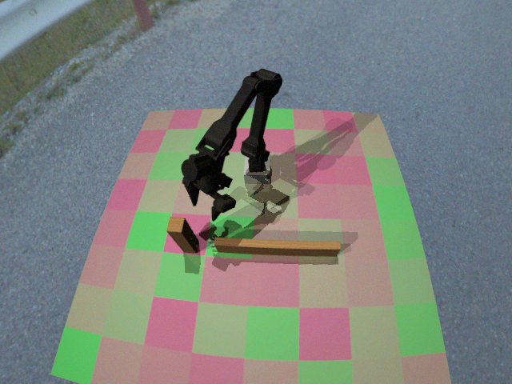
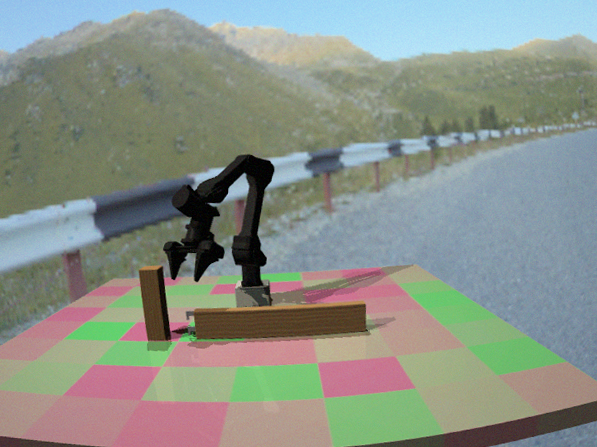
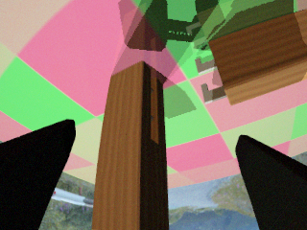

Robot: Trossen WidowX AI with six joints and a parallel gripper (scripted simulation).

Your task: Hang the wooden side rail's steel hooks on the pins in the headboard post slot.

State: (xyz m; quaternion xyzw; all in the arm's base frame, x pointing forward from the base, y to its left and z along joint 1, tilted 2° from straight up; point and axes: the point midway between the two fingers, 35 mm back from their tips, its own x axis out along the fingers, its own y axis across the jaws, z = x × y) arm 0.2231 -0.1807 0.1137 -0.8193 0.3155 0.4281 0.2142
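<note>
The wooden side rail (image 1: 277, 246) (image 2: 280, 321) (image 3: 269, 50) lies on its long narrow edge on the table. Steel hooks (image 2: 190, 315) (image 3: 214, 95) stick out of its left end toward the post, with a gap between. The headboard post (image 1: 177, 225) (image 2: 153, 304) (image 3: 122, 144) stands upright left of the rail. Its slot (image 3: 154, 107) faces the rail; the pins inside are hard to make out. My gripper (image 1: 204, 211) (image 2: 185, 279) (image 3: 159, 136) is open and empty, pointing down. It hangs above the table near the post, on the arm base's side, touching neither post nor rail.
The arm's grey base (image 1: 257, 178) (image 2: 253, 295) stands on the checkered table (image 1: 273, 326) (image 2: 280, 380) behind the rail. The arm bends up from it and over to the left. Dark shadows of the arm fall around the base and the rail's hook end.
</note>
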